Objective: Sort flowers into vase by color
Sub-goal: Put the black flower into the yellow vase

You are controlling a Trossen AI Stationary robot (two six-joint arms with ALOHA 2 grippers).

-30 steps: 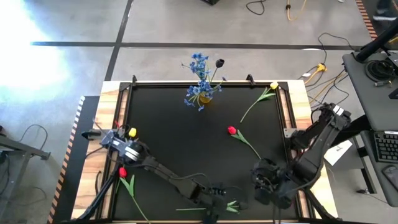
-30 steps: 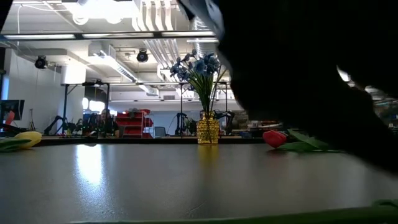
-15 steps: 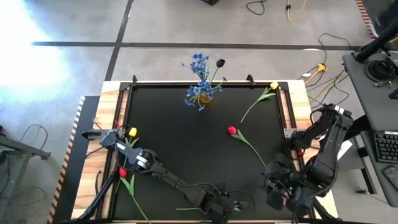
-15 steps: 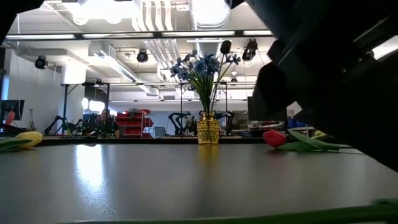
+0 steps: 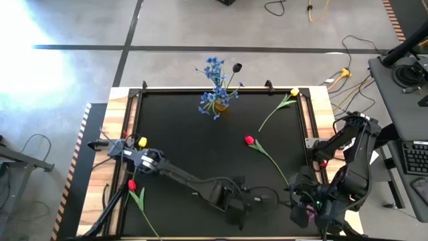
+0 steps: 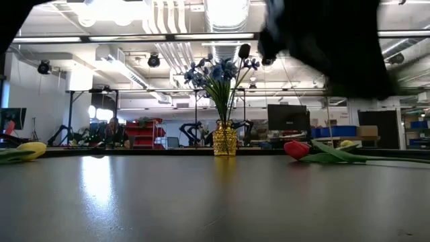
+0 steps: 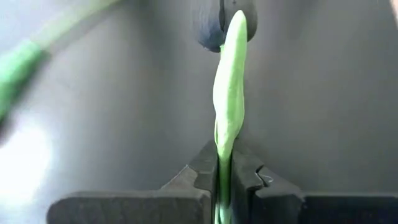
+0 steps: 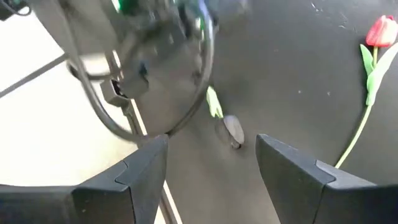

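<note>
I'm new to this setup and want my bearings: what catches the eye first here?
The gold vase at the table's far edge, full of blue sprigs plus one near-black tulip. Next, the left gripper near the front edge, shut on a dark-headed tulip. Red tulips and yellow tulips lie scattered; the right gripper waits open at the front right.

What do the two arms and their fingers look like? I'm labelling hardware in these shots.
Both arms are dark, jointed and slim. The left arm has pale silver joint housings near its base and a loose black cable looping by its wrist. The left gripper has flat black stepped fingers. The right gripper has broad, angular dark grey fingers.
</note>
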